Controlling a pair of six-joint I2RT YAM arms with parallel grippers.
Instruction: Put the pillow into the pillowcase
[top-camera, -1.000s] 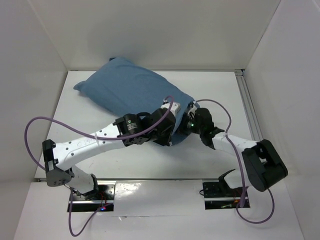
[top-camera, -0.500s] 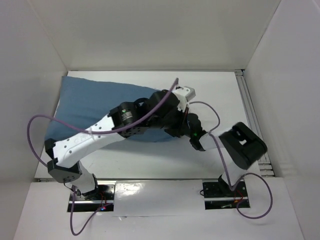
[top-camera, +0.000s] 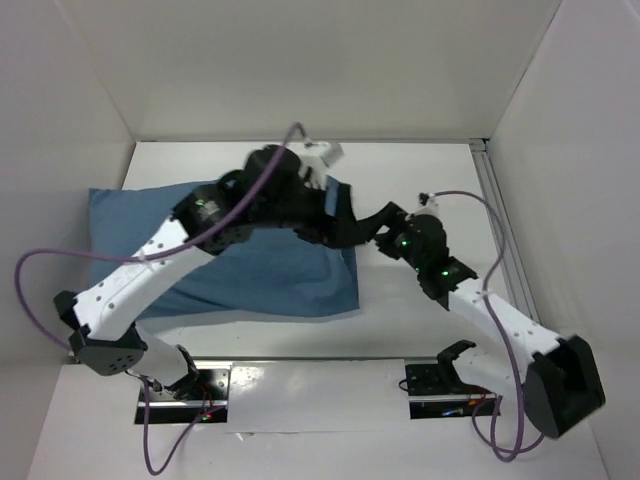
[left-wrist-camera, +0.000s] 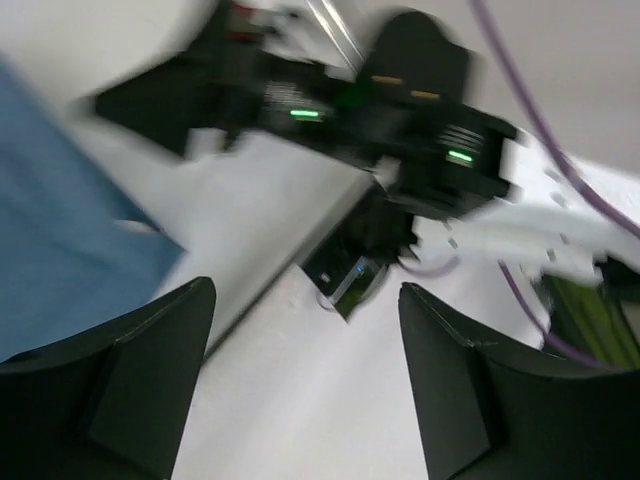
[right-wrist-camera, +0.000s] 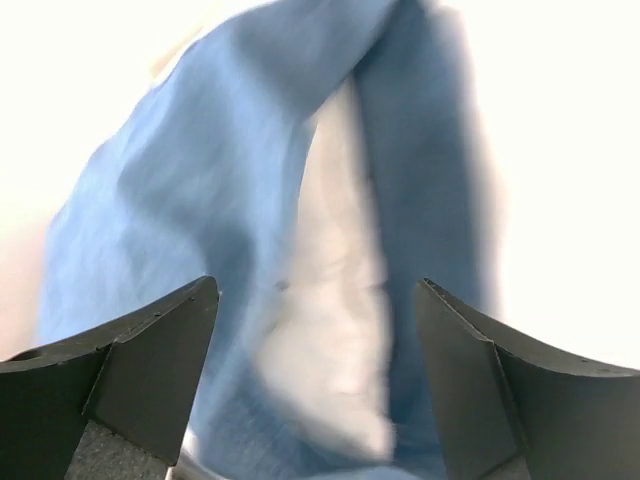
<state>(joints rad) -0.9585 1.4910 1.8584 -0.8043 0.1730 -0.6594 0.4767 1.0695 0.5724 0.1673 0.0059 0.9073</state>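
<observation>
The blue pillowcase (top-camera: 230, 270) lies flat on the left half of the table, bulging as if filled. In the right wrist view its open end (right-wrist-camera: 200, 200) faces me, and the white pillow (right-wrist-camera: 340, 340) shows inside the mouth. From above the pillow is hidden by the cloth. My left gripper (top-camera: 345, 228) hangs over the case's right edge, open and holding nothing (left-wrist-camera: 305, 290); only a blue corner (left-wrist-camera: 60, 230) shows at its left. Just right of that edge, my right gripper (top-camera: 385, 222) points at the opening, open and empty (right-wrist-camera: 317, 285).
White walls close the table in at the back and on both sides. A metal rail (top-camera: 497, 215) runs along the right edge. Purple cables (top-camera: 40, 300) loop off both arms. The arm mounts (top-camera: 440, 385) sit at the near edge, and the two wrists are close together.
Both grippers have gone from shut to open and let go of the pillowcase. The case has shifted left and settled flatter. The left arm rose toward the back; the right arm stretched out.
</observation>
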